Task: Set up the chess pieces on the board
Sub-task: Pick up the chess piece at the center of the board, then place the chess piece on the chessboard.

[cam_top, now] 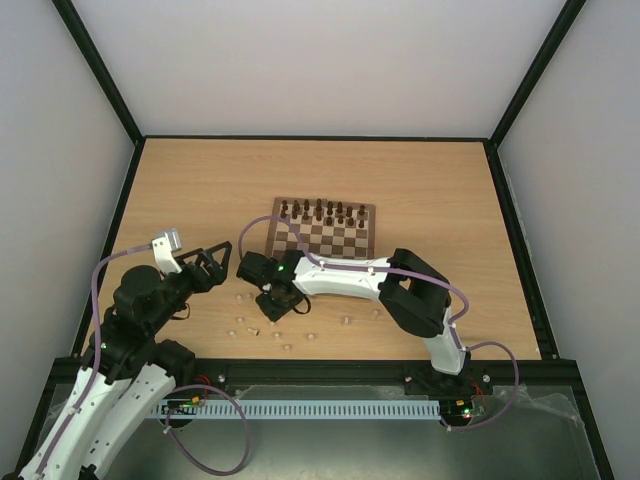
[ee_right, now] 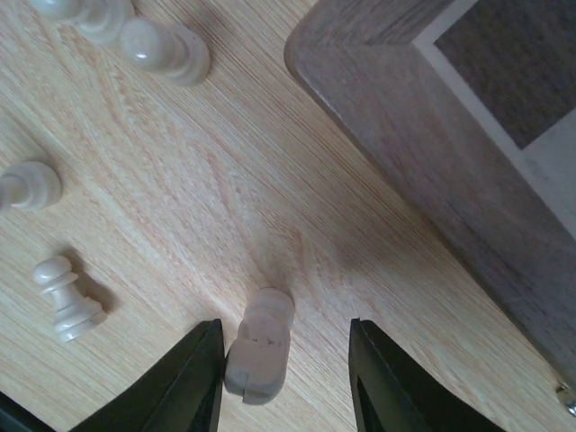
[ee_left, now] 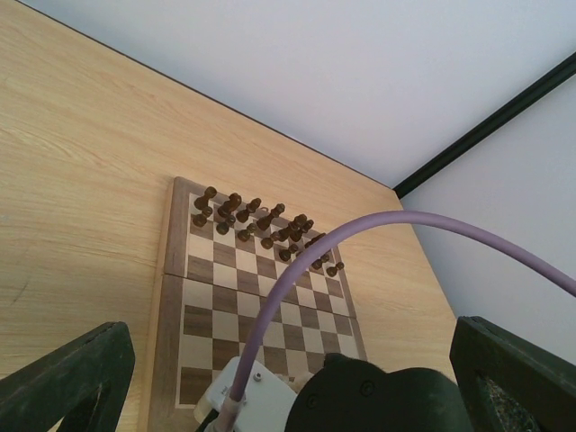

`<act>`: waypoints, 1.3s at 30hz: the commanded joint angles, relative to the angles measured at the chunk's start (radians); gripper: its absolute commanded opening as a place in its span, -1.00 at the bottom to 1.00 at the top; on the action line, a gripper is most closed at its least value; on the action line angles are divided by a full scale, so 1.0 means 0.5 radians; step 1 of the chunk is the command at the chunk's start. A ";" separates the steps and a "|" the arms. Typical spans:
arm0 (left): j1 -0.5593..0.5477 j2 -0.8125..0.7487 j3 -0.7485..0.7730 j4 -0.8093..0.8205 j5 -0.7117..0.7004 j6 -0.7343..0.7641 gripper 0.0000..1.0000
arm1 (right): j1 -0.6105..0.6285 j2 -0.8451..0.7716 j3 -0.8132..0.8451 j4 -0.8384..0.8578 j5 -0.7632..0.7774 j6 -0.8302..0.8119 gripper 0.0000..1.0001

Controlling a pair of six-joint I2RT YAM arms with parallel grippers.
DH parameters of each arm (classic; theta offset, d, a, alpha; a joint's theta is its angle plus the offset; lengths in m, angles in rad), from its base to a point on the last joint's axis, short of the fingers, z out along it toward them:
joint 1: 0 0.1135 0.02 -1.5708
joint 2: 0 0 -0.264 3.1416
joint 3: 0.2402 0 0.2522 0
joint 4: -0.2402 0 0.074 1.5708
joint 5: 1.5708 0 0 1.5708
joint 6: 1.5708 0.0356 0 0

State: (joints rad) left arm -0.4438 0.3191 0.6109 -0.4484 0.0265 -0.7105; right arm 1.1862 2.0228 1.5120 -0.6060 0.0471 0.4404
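Right wrist view crops the right pincer (ee_right: 285, 326), open astride one chess piece (ee_right: 260, 346).

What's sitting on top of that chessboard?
Dark brown pieces, lined along the far edge of the board. The right arm covers part of its near edge.

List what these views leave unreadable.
- Top view: the pale chess pieces are too small to tell their types.
- Left wrist: the right arm and a purple cable hide the board's near rows.
- Right wrist: the frame edge cuts the board down to one corner.
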 commanded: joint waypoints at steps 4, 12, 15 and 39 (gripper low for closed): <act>0.010 0.012 0.036 -0.012 0.033 0.012 0.98 | 0.029 0.077 0.046 -0.083 -0.011 0.013 -0.30; 0.012 0.020 0.032 -0.007 0.035 0.013 0.98 | 0.033 0.018 0.010 -0.078 0.044 0.024 -0.74; 0.010 0.036 0.035 -0.005 0.039 0.017 0.98 | 0.033 -0.127 -0.021 -0.092 0.121 0.037 -0.74; 0.007 0.558 -0.152 0.367 0.350 0.094 0.98 | -0.386 -1.145 -0.943 -0.231 0.402 0.245 -0.70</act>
State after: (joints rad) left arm -0.4438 0.5808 0.5419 -0.3229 0.1719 -0.6804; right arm 1.0397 1.4406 1.0775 -0.7162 0.2352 0.5625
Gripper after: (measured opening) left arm 0.991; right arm 0.154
